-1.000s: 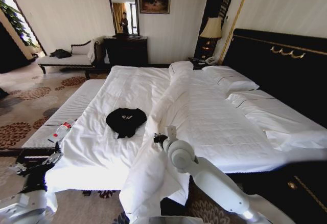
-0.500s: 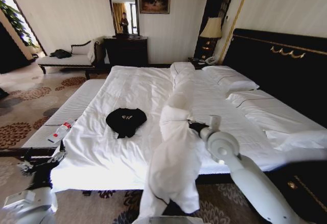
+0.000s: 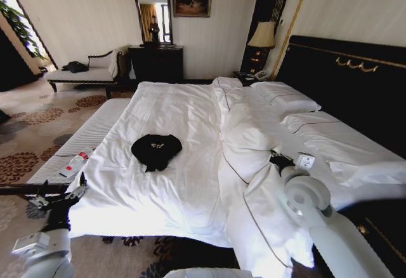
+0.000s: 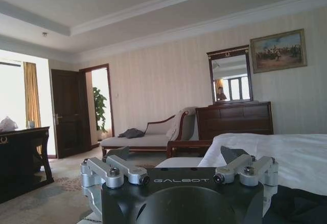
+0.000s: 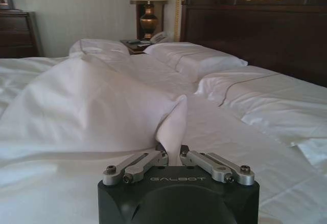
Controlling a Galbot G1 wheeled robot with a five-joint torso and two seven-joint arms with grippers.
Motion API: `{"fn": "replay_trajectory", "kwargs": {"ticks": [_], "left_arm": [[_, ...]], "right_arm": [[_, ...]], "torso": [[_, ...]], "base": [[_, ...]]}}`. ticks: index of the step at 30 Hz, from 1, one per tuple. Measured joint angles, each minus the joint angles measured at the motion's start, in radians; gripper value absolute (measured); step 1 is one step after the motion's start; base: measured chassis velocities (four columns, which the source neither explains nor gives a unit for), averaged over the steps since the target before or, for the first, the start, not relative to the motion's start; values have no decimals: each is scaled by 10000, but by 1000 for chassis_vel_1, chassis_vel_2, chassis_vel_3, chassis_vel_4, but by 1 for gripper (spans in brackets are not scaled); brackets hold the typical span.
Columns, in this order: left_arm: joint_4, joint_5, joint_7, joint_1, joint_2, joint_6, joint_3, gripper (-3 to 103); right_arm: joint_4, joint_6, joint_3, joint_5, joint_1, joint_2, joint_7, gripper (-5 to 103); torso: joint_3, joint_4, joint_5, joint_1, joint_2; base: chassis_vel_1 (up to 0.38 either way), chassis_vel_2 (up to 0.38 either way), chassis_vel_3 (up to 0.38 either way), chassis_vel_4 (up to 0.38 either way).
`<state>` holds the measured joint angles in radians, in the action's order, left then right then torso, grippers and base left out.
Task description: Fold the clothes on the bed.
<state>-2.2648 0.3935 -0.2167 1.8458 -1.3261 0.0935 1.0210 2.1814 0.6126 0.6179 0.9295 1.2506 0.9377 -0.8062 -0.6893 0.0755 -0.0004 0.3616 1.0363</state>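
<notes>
The clothes, one black T-shirt (image 3: 156,150) with small white lettering, lie crumpled on the white duvet of the bed (image 3: 171,110), left of its middle. My right gripper (image 3: 277,162) is over the right half of the bed, well right of the shirt. It is shut on a bunched fold of the white duvet (image 3: 247,141), which hangs down over the near side of the bed. The right wrist view shows the duvet (image 5: 87,101) pinched in my right gripper (image 5: 172,155). My left gripper (image 3: 60,195) is low off the bed's front left corner, open; the left wrist view shows this left gripper (image 4: 176,157) holding nothing.
A striped bench (image 3: 89,135) runs along the bed's left side with a water bottle (image 3: 76,162) on it. Pillows (image 3: 285,97) lie against the dark headboard (image 3: 346,81). A chaise (image 3: 82,72), dresser (image 3: 157,62) and lamp (image 3: 262,37) stand along the far wall.
My right gripper has carried the duvet fold from the bed's middle to its right side, spreading more duvet beside the shirt. The left arm has sunk slightly.
</notes>
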Motion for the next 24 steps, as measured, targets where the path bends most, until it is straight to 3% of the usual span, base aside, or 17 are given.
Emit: {"fn": "replay_trajectory", "kwargs": {"ticks": [12, 24], "left_arm": [[364, 162, -41, -383, -27, 96, -224, 100], [556, 133, -47, -627, 144, 87, -534, 100]], "right_arm": [[-846, -668, 2435, -1847, 1926, 675, 318, 4], [-2386, -1543, 2763, -3528, 2872, 1744, 197, 4]], "torso": [[0, 0, 1, -1, 0], [-1, -12, 2, 1, -3]], "base": [[0, 0, 0, 0], [0, 0, 0, 0]]}}
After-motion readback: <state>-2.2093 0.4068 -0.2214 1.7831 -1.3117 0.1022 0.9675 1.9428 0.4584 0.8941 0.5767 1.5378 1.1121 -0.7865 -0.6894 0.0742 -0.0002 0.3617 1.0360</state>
